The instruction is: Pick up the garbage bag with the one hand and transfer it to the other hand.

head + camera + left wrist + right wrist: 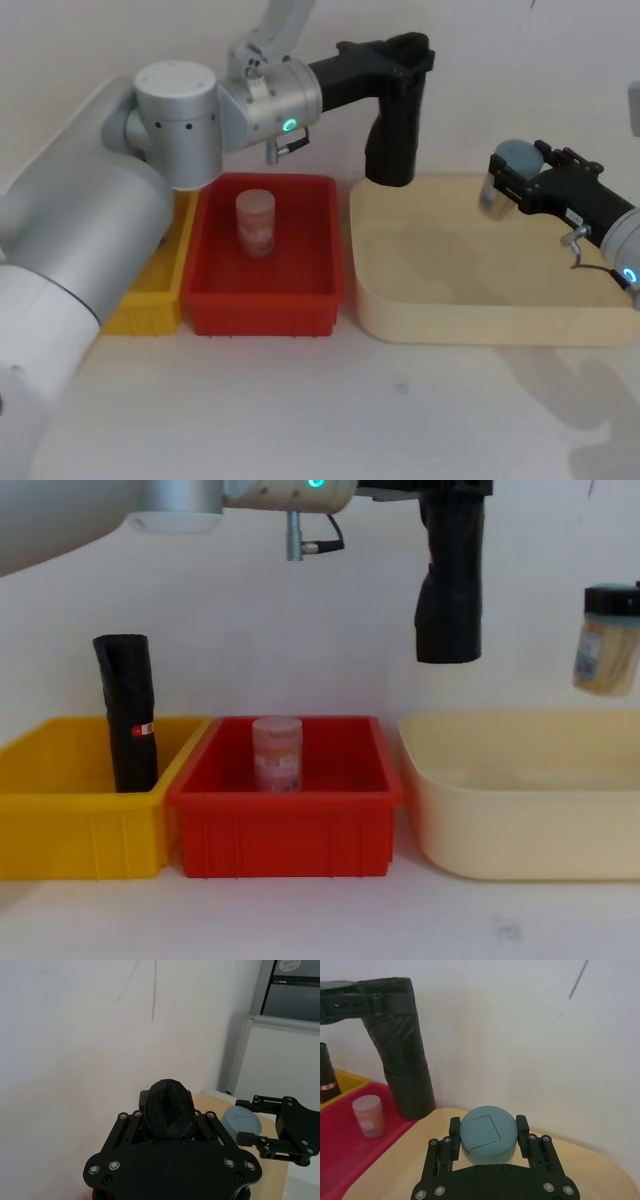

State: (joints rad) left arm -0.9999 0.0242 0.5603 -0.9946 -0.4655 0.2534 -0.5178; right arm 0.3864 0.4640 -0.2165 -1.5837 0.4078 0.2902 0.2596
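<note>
Both grippers are handling loads, you'll note: the left gripper (pixel 405 55) is dangling the garbage bag (pixel 392 130) upright over the cream tray's (pixel 450 325) back-left corner, seemingly offering it, while the right gripper (pixel 505 172) is releasing a blue-lidded jar (pixel 522 155).

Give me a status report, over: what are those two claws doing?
Left gripper shut on garbage bag, roll hanging aloft. Right gripper releasing grey-lidded jar over cream tub. Jar likely blocks the handover.

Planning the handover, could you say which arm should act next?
Right, probably: the left gripper holds the garbage bag aloft, but the right gripper is releasing a lidded jar over the tub.
</note>
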